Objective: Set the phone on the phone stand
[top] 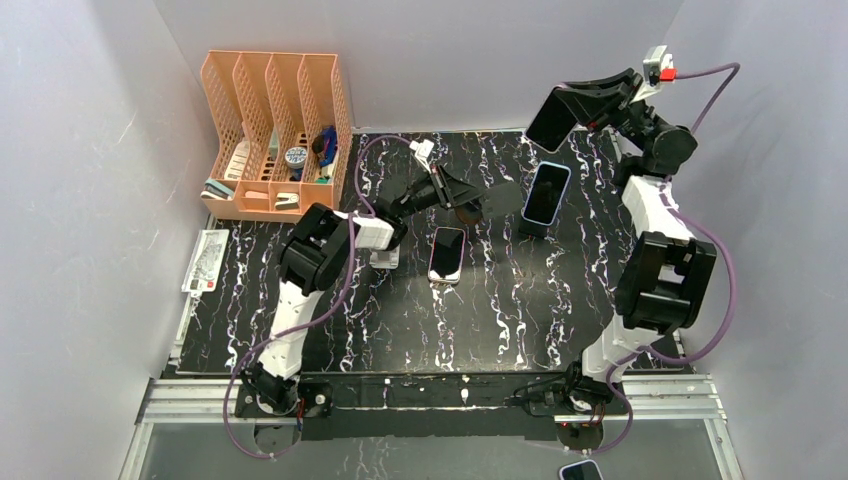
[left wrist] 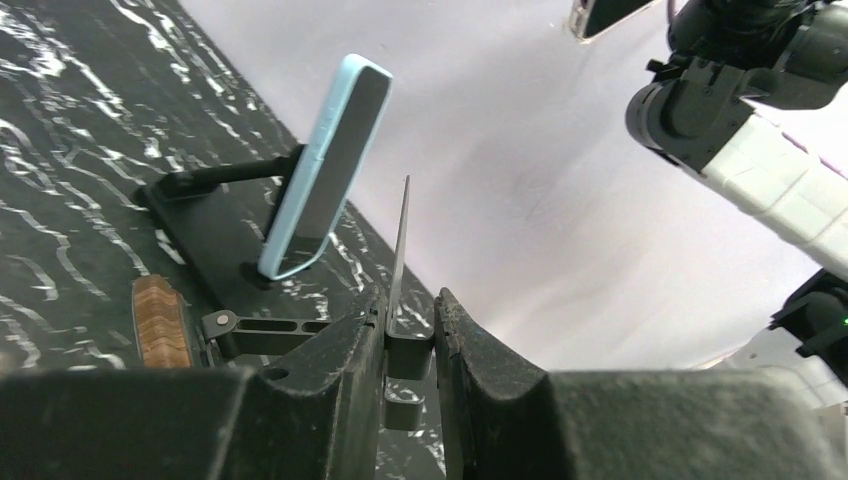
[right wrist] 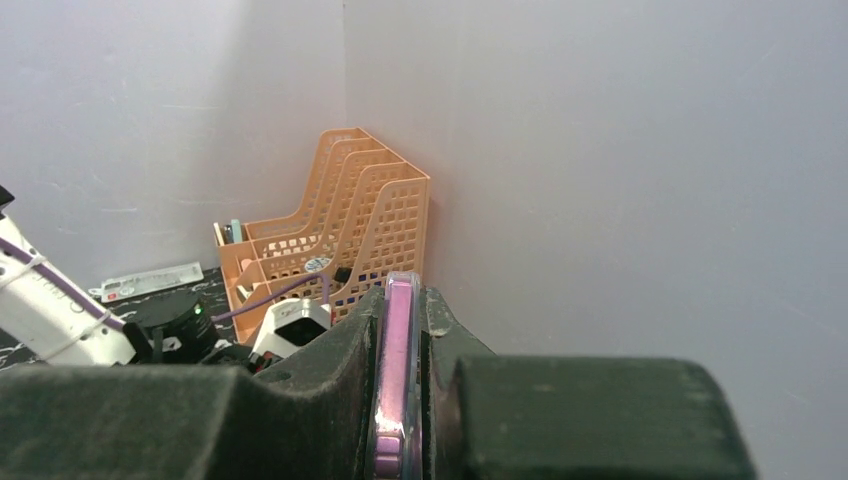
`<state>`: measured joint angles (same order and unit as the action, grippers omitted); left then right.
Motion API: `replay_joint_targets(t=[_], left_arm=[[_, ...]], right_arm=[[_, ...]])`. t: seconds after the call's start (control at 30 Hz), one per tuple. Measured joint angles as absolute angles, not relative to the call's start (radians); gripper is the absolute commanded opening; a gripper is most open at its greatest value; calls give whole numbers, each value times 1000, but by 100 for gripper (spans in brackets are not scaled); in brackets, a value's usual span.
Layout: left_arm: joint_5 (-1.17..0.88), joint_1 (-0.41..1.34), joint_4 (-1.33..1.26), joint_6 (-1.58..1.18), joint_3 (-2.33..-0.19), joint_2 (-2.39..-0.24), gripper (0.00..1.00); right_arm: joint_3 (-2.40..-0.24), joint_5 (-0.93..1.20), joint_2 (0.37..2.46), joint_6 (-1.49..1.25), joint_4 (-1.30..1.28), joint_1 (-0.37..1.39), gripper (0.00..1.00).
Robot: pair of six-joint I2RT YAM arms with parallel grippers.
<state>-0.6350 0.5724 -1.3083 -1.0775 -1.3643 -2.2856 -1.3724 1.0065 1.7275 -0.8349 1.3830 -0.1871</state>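
Your right gripper (top: pixel 578 103) is clamped shut on the phone (top: pixel 551 119), holding it high above the far right of the table (top: pixel 400 320). In the right wrist view the phone (right wrist: pixel 397 400) shows edge-on, a pinkish-purple case rim squeezed between the two fingers, which press on its broad faces. Expect a stiff, flat slab, fairly dense for its size, with smooth glass that could slip or crack if dropped. The case likely adds some grip, and the present hold across the faces looks sound. The right arm rises from its near base, folds at the elbow, and cocks the wrist up and leftward, so its camera looks toward the orange file rack (right wrist: pixel 340 230) in the far left corner. Your left gripper (top: pixel 455 195) sits low over the middle of the table with the left arm stretched forward from its near base. Its fingers are closed on the thin upright plate of the phone stand (left wrist: pixel 401 240), which looks empty and is probably your target. That plate is slender and may flex or tip, so set the phone down gently. Just to the right, a blue phone (top: pixel 546 193) leans on a second stand (left wrist: pixel 200 215) of its own. A dark phone (top: pixel 446 254) lies flat on the table, just nearer than the left gripper.
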Motion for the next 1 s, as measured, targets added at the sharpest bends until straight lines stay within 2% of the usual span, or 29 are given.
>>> replay_joint_targets(t=[0.43,0.8,1.0], left_arm=[[-472,750,-1468,-1139,-1159,-2182,1],[-223,934,-1494,-1077,-984,-2160,0],[-111,992,-1496,-1031,-960,-2162,0]], right_arm=[[-1311,978,1626,-757,1308,-191,1],[-1256,965,1575,-755,1299,-199,1],[-1230,964,1543,-755,1297,-202,1]])
